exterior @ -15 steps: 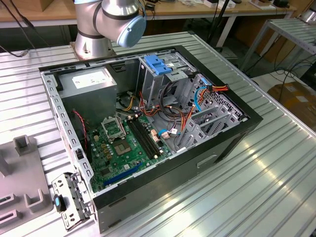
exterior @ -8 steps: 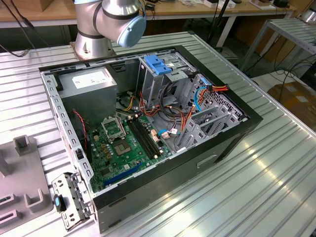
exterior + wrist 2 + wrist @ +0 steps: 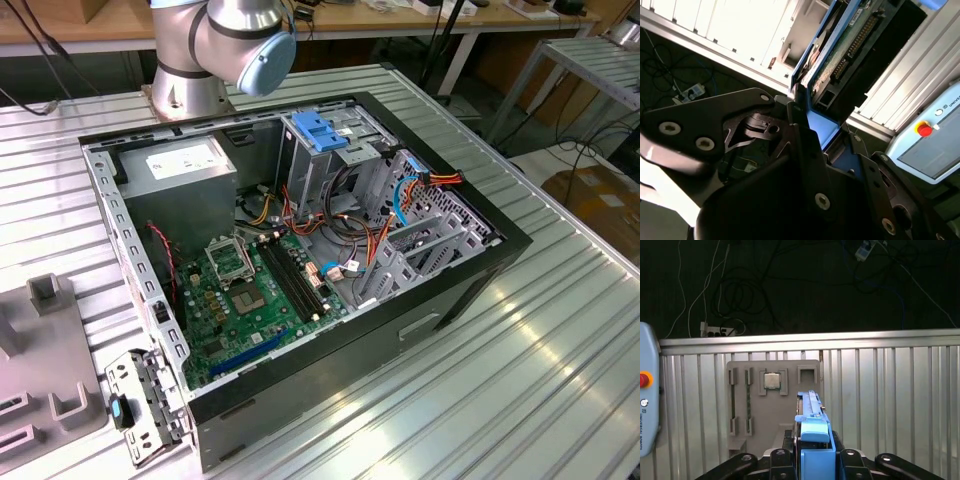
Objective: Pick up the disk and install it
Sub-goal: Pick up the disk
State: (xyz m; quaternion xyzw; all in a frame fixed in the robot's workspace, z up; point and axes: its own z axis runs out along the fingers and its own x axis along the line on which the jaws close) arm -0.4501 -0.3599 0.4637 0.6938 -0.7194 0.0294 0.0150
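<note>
The jaws pinch the disk (image 3: pixel 812 415) by its flat faces, blue rails left free. It hangs edge-on over the bench (image 3: pixel 900 390) — probably so those rails can slide into the drive cage (image 3: pixel 345 165).

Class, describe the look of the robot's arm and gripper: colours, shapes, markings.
The arm has silver-grey cylindrical joints with a round light-blue cap. The gripper is matte black, built of flat angular links dotted with silver screw heads.
</note>
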